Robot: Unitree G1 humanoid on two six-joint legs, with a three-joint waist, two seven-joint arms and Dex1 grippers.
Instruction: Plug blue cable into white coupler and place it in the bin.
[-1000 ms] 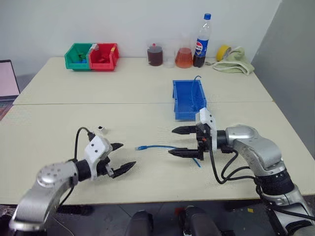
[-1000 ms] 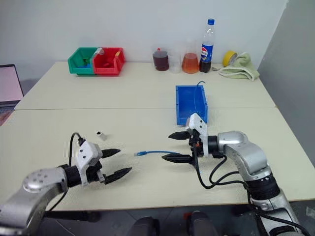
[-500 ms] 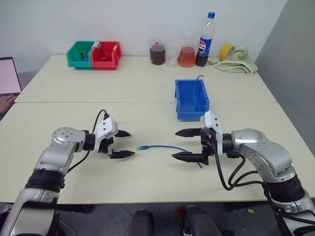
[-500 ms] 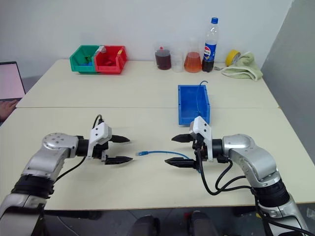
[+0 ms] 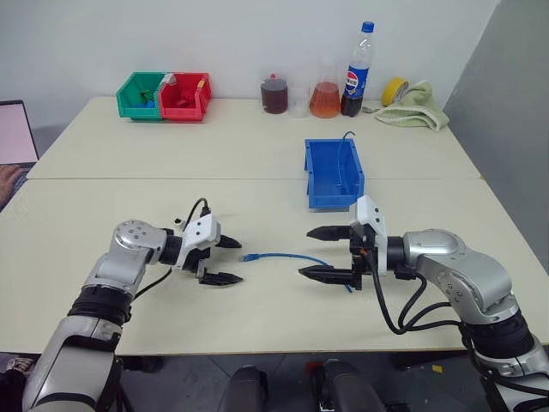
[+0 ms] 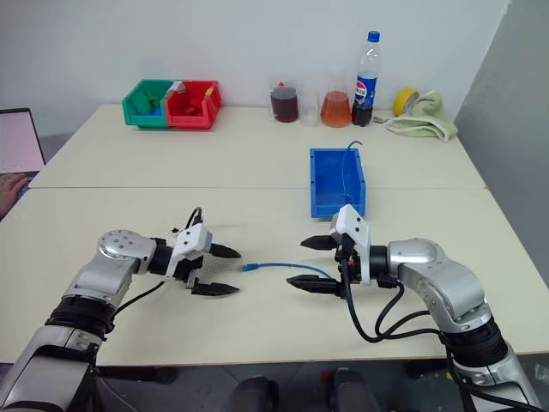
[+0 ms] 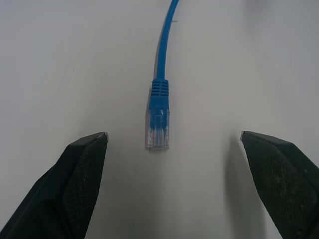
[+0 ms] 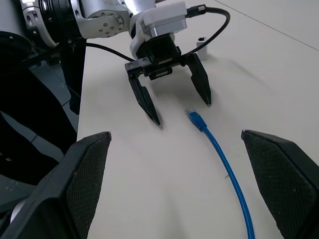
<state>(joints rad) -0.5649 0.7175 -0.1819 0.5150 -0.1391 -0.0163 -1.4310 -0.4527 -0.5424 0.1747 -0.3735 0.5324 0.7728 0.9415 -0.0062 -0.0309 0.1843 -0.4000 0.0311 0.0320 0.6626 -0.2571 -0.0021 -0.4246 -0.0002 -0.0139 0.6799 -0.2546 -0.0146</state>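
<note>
The blue cable [image 5: 283,256] lies flat on the near table, its plug [image 7: 158,122] toward my left arm. My left gripper [image 5: 238,261] is open and points at that plug, with one finger [image 7: 75,184] on each side and short of it. My right gripper [image 5: 305,251] is open over the cable's other stretch, holding nothing. The white coupler [image 8: 202,40] sits on the table behind my left gripper [image 8: 183,113]. The blue bin [image 5: 333,172] stands farther back, beyond my right gripper, with a thin blue wire in it.
A green bin [image 5: 137,96] and a red bin [image 5: 182,96] stand at the far left. Two flasks, a cola bottle [image 5: 353,69], a yellow tape roll [image 5: 390,90] and a cloth [image 5: 412,110] line the back. A laptop [image 5: 13,133] and a person's hand [image 5: 7,180] are at the left edge.
My left arm has swung forward and turned its gripper toward the cable's plug, now just in front of it. The right gripper has kept its place. Both stay open.
</note>
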